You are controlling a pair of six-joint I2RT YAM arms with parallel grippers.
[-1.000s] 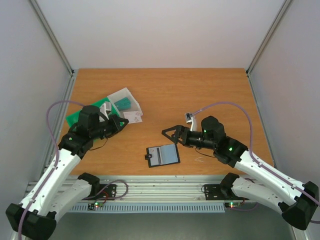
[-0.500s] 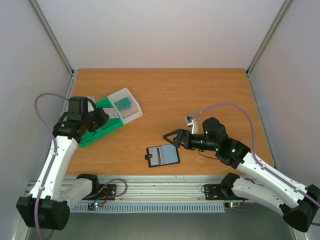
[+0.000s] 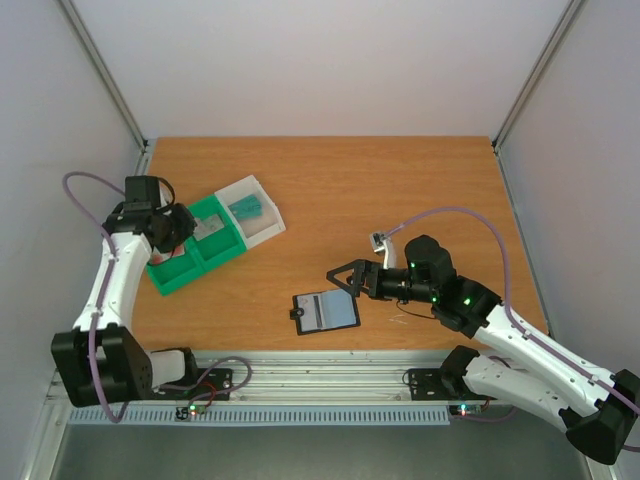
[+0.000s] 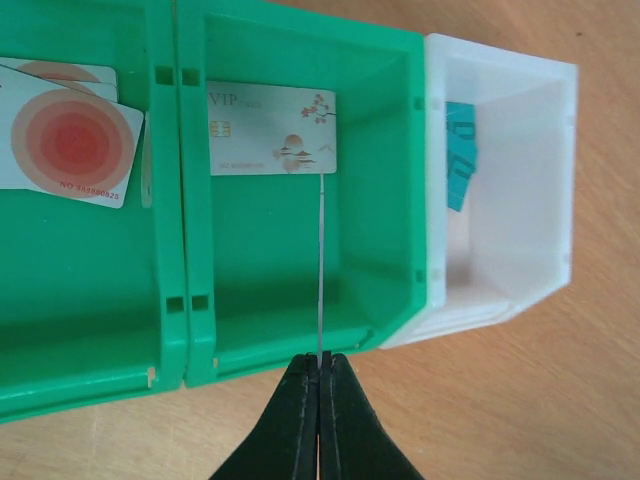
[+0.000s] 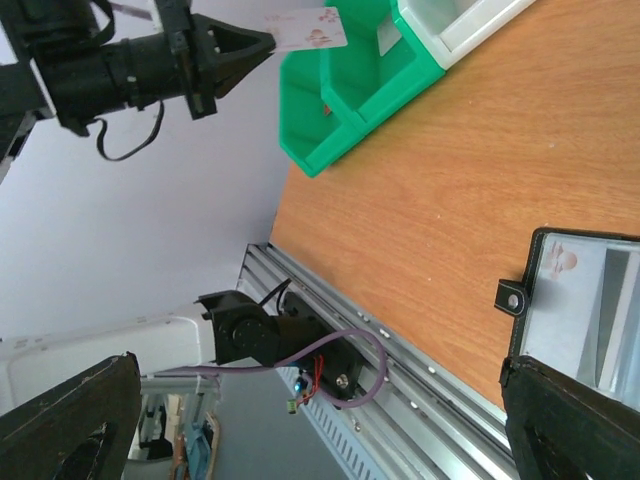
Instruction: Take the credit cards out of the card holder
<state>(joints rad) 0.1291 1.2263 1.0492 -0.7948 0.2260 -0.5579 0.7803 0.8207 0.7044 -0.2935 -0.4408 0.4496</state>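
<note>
The card holder [image 3: 327,311] lies open on the desk [image 3: 400,180], close to the front edge and about in the middle. Its grey-blue inside faces up, and its little tab [image 3: 297,314] sticks out on the left side. The right gripper [image 3: 345,277] hangs just past the holder's far right corner. Its two fingers are spread wide apart with nothing between them. From above it is hard to say if it touches the holder, but it is well above it. Well away, on the left side of the desk, sits the green-and-white tray [image 4: 187,250]. The left gripper [image 4: 320,362] is over this tray with its fingers pressed tight together on a thin card [image 4: 320,270]. Its own camera sees that card only as a fine line (it is looking at the edge). The right wrist camera shows the card's face, which is pale with a small flower branch on it. The held card hangs over the middle green box of the tray. A pale card marked VIP [image 4: 272,130] lies flat at the far end of that same box. The other green box holds cards with red round spots [image 4: 65,140]. A teal card [image 4: 459,155] sits in the white box at the end.
</note>
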